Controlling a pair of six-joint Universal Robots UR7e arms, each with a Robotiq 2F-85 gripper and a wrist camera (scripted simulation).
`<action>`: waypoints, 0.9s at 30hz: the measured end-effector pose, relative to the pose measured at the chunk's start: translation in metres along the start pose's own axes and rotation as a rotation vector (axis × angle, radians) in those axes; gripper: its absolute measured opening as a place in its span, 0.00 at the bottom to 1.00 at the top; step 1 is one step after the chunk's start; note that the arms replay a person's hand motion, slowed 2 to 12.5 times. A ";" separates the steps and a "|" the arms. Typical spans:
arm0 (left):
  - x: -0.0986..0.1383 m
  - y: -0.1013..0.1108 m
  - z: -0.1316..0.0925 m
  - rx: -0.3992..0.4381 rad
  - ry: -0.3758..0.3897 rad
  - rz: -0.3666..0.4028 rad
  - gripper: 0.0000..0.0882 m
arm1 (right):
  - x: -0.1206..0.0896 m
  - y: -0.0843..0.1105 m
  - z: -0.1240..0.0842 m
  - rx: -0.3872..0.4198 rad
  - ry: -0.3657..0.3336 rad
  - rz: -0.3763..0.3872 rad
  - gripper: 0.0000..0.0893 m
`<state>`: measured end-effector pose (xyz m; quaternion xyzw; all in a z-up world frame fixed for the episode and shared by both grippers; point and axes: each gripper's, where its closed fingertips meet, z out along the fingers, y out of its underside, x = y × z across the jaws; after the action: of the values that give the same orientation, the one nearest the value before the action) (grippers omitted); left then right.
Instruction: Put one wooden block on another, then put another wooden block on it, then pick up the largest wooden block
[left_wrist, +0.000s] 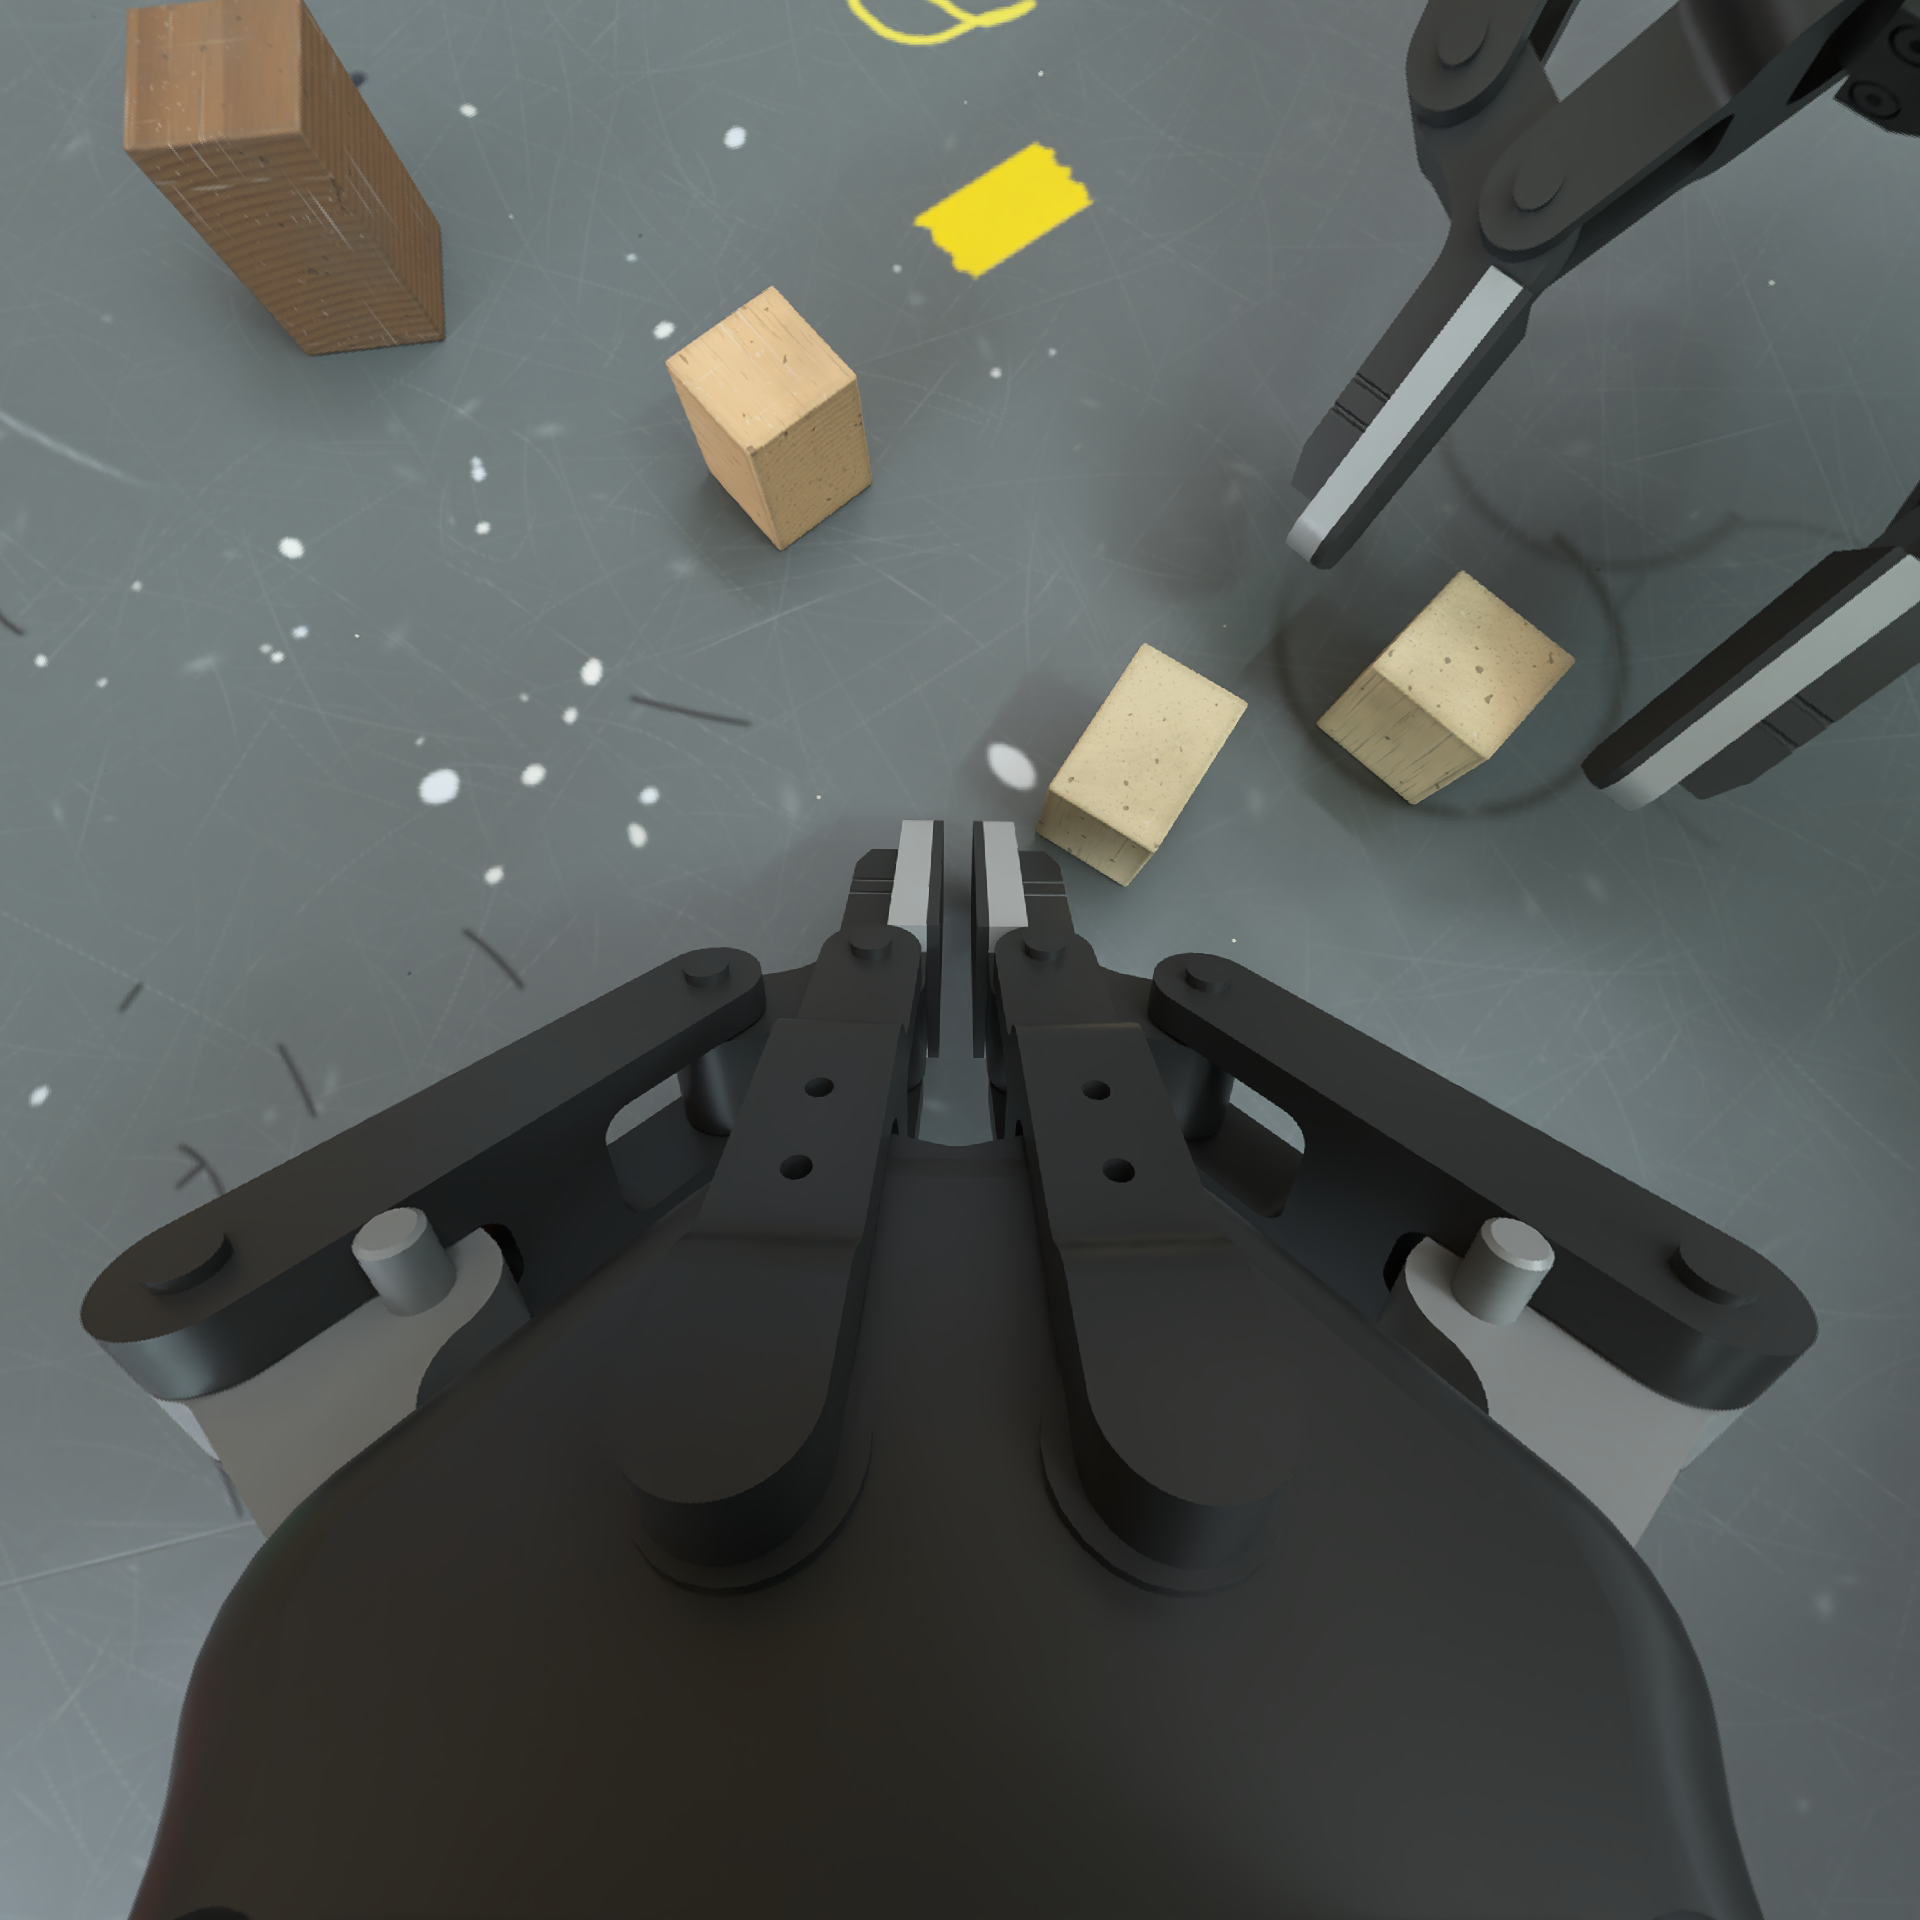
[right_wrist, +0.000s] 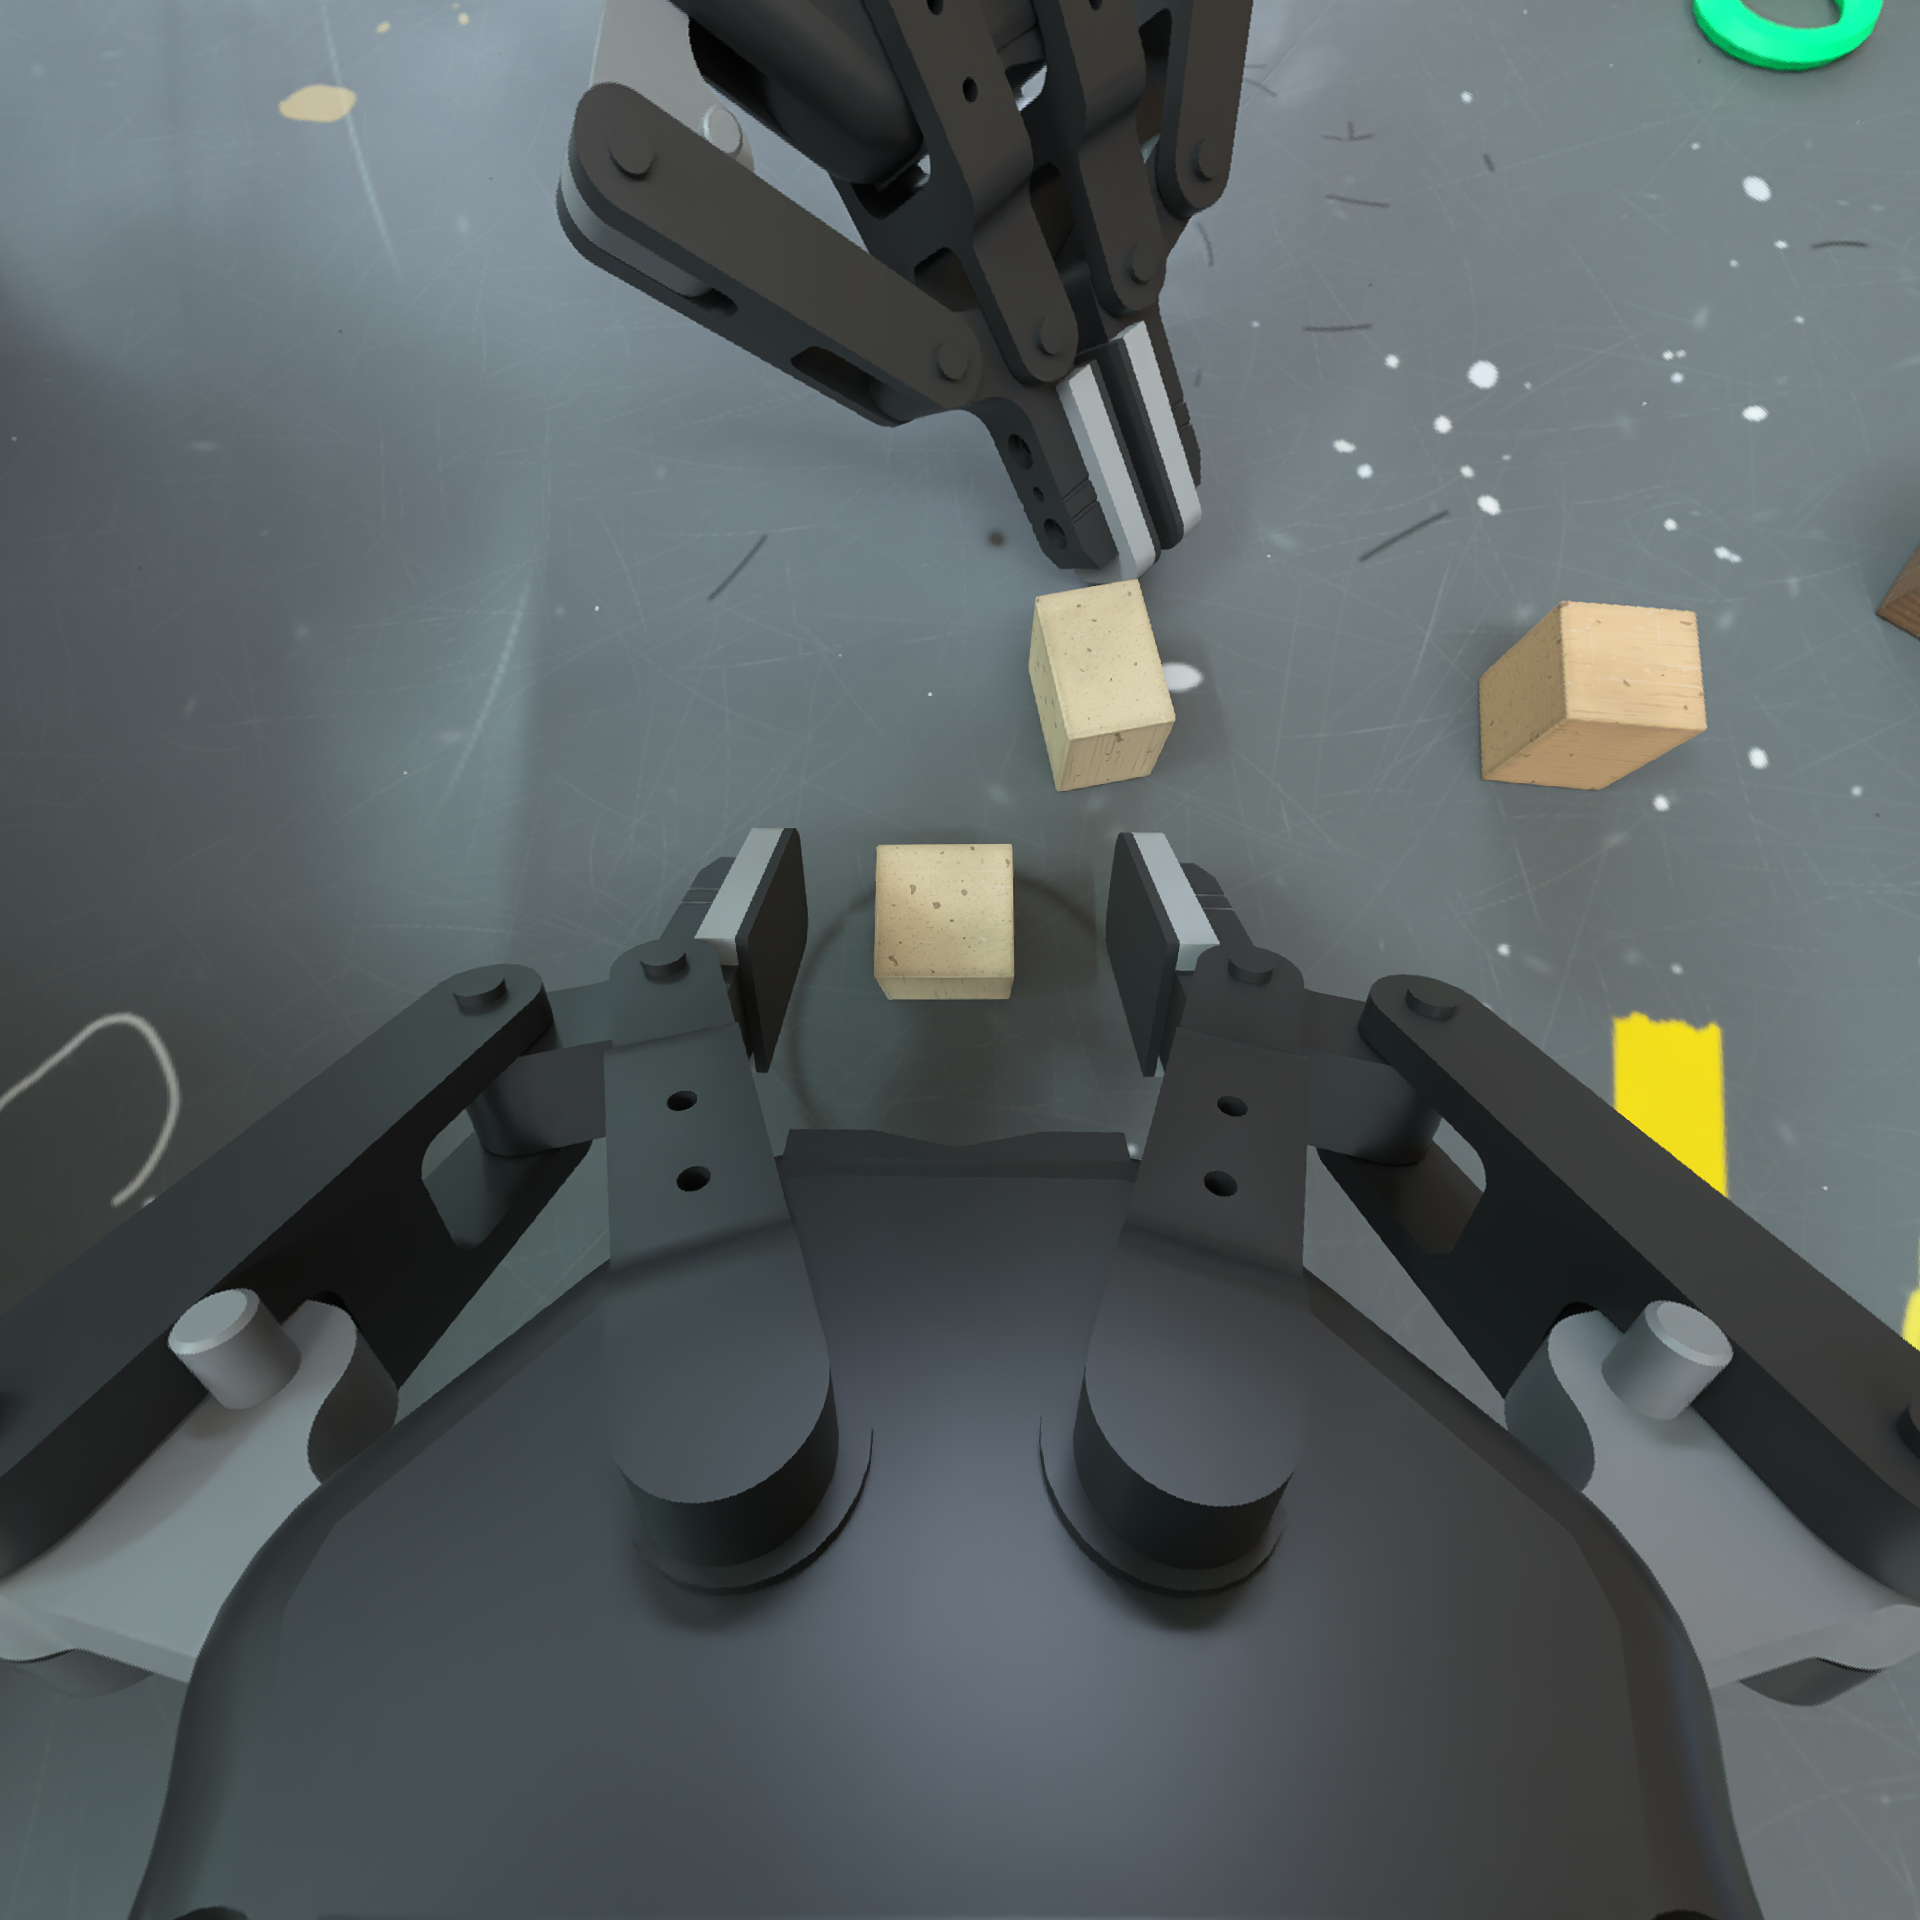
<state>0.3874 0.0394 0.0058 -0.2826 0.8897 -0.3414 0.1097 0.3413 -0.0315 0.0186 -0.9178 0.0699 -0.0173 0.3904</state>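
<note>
Several wooden blocks stand apart on the grey table. A tall dark brown block (left_wrist: 281, 177) is at the far left. A tan block (left_wrist: 774, 416) (right_wrist: 1595, 696) stands mid-table. A pale oblong block (left_wrist: 1143, 758) (right_wrist: 1101, 681) lies just beyond my left gripper (left_wrist: 958, 862), which is shut and empty; it also shows in the right wrist view (right_wrist: 1132, 520). A pale cube (left_wrist: 1444, 686) (right_wrist: 943, 920) sits between the open fingers of my right gripper (right_wrist: 956, 935), untouched; that gripper also shows in the left wrist view (left_wrist: 1475, 665).
A yellow tape strip (left_wrist: 1003, 208) (right_wrist: 1668, 1096) lies on the table. A green ring (right_wrist: 1787, 26) sits at the far edge. A yellow scribble (left_wrist: 935, 16) and white paint flecks mark the scratched surface.
</note>
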 end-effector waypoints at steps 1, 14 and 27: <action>0.000 0.000 0.000 0.000 0.001 -0.002 0.06 | 0.000 0.000 0.000 -0.001 0.001 0.001 0.58; 0.000 0.004 -0.004 -0.009 0.024 -0.029 0.09 | -0.001 0.003 0.004 -0.020 0.000 0.001 0.51; -0.001 0.009 -0.009 -0.021 0.032 -0.032 0.12 | -0.003 0.005 0.007 -0.034 -0.010 -0.002 0.37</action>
<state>0.3808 0.0501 0.0063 -0.2927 0.8901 -0.3383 0.0872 0.3387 -0.0297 0.0098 -0.9244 0.0673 -0.0119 0.3752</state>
